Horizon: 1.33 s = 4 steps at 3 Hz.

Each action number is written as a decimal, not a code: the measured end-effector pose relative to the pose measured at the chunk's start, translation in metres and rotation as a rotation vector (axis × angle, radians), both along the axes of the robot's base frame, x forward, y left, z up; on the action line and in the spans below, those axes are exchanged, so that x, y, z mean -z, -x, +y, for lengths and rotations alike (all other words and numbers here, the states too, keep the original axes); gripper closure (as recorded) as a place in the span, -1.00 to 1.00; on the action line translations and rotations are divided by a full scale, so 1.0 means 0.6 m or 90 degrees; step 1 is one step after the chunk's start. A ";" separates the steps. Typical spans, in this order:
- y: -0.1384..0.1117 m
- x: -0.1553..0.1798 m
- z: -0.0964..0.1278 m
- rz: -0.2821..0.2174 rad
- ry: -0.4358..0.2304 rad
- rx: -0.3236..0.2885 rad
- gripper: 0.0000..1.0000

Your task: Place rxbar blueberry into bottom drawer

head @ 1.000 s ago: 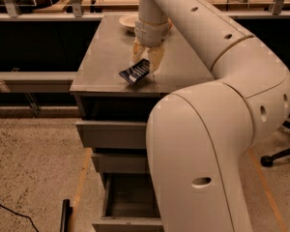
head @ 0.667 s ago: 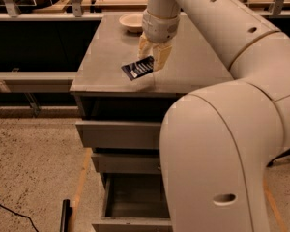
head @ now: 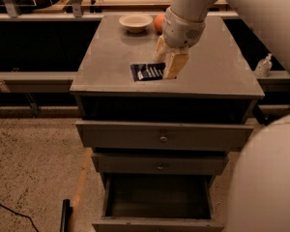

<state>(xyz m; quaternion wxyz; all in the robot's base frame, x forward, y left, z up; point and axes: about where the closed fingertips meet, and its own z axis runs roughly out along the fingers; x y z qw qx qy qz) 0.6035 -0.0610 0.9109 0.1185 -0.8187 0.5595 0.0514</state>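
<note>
The rxbar blueberry, a dark navy wrapper with white lettering, is over the front middle of the grey cabinet top. My gripper reaches down from above, and its cream fingers are closed on the bar's right end. The bar is held above the top. The bottom drawer is pulled open below and shows a dark interior. The two shallower drawers above it are shut.
A cream bowl and an orange fruit stand at the back of the cabinet top. My arm and body fill the right side. A small bottle sits on the right ledge. A dark object and a cable lie on the floor at left.
The gripper and the bar have shifted slightly right, and the bar is now held flatter. My arm and body have swung away to the right, uncovering the drawers.
</note>
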 end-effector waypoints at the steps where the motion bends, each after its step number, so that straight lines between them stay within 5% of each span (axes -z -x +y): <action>1: 0.083 0.003 -0.004 0.036 -0.033 0.076 1.00; 2: 0.196 0.041 -0.021 0.066 -0.065 0.157 1.00; 3: 0.240 0.080 -0.032 0.029 -0.084 0.177 1.00; 4: 0.255 0.222 -0.056 0.034 -0.074 0.175 1.00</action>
